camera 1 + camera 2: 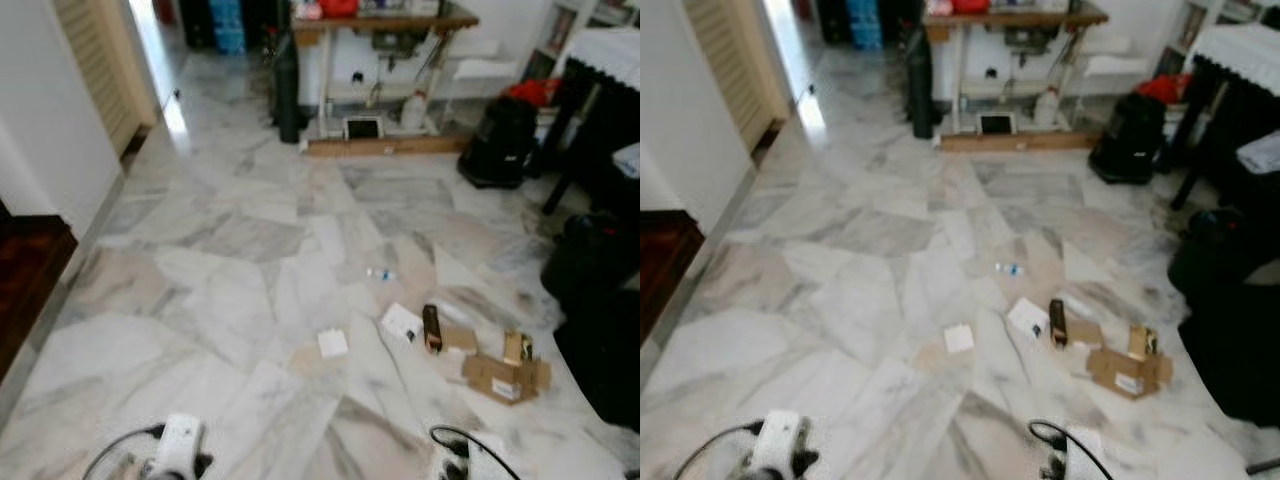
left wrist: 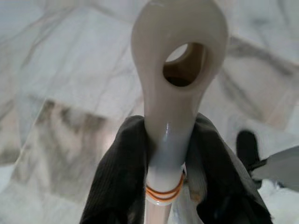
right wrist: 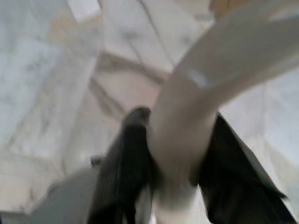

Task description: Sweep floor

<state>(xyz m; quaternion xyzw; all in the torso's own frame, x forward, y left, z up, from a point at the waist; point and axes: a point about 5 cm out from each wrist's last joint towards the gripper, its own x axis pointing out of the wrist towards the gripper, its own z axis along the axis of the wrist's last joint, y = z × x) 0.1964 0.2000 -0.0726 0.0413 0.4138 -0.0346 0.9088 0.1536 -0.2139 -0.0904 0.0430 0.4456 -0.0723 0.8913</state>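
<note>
From the head views I look down on a marble floor with litter ahead of me and to my right: a small white card, a white paper, a dark brown box lying on torn cardboard, a flattened cardboard carton, and a tiny scrap further off. My two wrists sit at the bottom edge of these views. In the left wrist view, the left claw is clamped on a cream plastic handle with a hanging hole at its end and orange bands lower down, both black fingers pressed to its sides. In the right wrist view, blurred, the right claw grips a second cream handle that curves away over the floor. I take these for the broom and dustpan, though I can't see either head. My worries: the left grip sits close to the handle's end, so a firm stroke could lever it loose; the carton and box may be too bulky and just skid away; and a wide sweep right risks hitting the black bags or the bench legs beyond.
</note>
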